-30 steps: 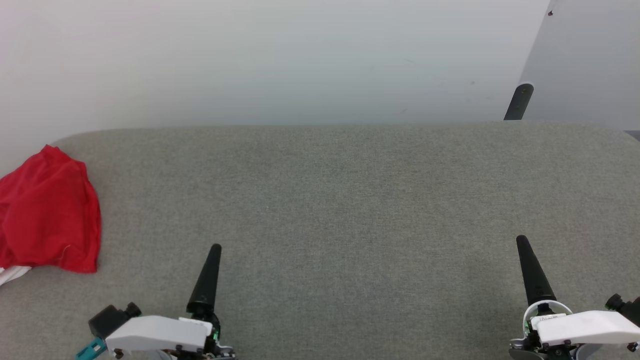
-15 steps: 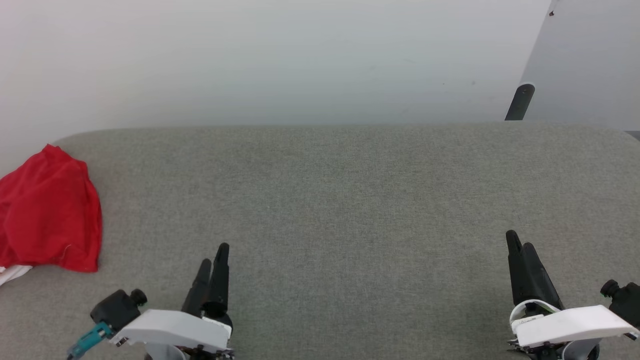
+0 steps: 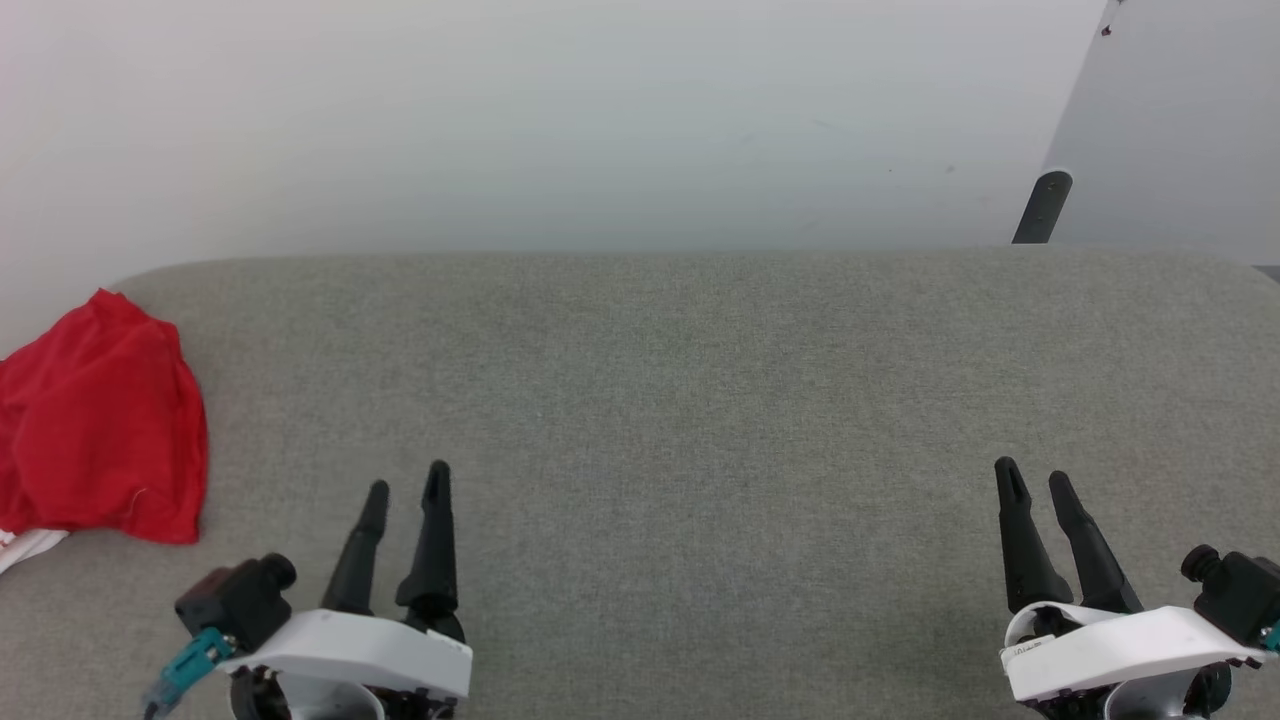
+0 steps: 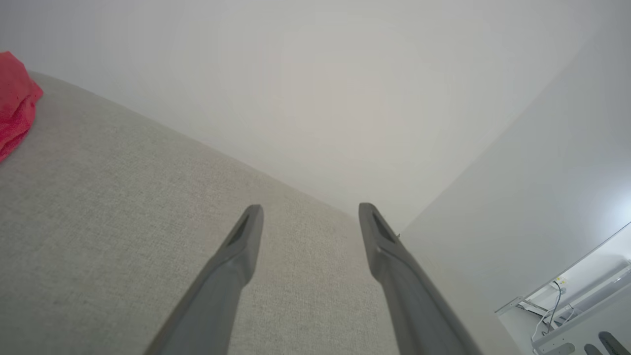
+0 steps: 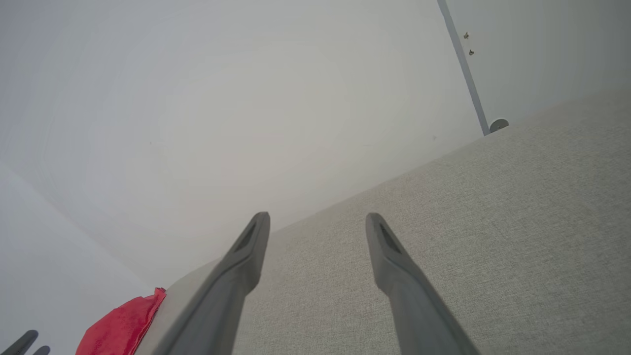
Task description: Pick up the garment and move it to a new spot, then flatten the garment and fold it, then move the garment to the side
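Head view, from left to right: the garment [image 3: 100,420] lies in a crumpled red heap at the left edge of the table [image 3: 700,350], toward the far left corner. A small piece of white shows under its near side, and part of it runs out of the picture. The heap seems a little longer from far to near than across, but bunched like this it gives me no true long axis.

Next comes the left gripper [image 3: 407,478], above the near edge, its two dark fingers apart and holding nothing, pointing toward the far edge. The garment is to the left of these fingers and somewhat farther back, near but not touching.

At the near right is the right gripper [image 3: 1033,472], fingers also apart and empty, well apart from the garment, with most of the table between them. Past the far right corner a dark post [image 3: 1040,205] leans by the wall.

I judge that the picking up is not yet begun. The left arm is clearly the nearer one, and it would need to turn and reach leftward.
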Available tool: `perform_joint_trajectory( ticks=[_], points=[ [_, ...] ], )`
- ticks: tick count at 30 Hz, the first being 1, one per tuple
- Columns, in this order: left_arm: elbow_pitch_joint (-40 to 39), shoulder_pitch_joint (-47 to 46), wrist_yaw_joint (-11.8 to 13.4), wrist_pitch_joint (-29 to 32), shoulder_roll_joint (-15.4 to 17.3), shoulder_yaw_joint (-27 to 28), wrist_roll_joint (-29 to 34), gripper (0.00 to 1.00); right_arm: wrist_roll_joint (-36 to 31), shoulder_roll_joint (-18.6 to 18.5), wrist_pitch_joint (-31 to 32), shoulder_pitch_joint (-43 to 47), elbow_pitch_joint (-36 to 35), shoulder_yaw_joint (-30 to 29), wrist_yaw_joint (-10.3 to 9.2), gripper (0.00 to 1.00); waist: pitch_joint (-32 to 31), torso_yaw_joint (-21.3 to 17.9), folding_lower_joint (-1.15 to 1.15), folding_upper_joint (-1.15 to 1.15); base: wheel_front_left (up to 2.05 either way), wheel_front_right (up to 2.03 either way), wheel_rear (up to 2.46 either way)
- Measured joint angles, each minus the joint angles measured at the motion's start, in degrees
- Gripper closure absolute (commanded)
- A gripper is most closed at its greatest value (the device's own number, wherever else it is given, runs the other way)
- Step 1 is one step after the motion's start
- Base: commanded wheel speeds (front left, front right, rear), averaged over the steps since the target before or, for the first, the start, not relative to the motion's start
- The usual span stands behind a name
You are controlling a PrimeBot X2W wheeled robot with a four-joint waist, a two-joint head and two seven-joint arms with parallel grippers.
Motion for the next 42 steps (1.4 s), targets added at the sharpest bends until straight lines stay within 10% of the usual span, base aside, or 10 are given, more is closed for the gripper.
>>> perform_joint_trajectory(
  ticks=[42],
  points=[
    [-3.8,2.2,-5.2,-5.0,-3.7,6.0,31.9,0.0,-29.2,0.0,-3.9,-0.1,-3.4,-1.3,0.01,0.0,-0.7,-0.3,0.0,0.0,0.0,0.0,0.0]
  ],
)
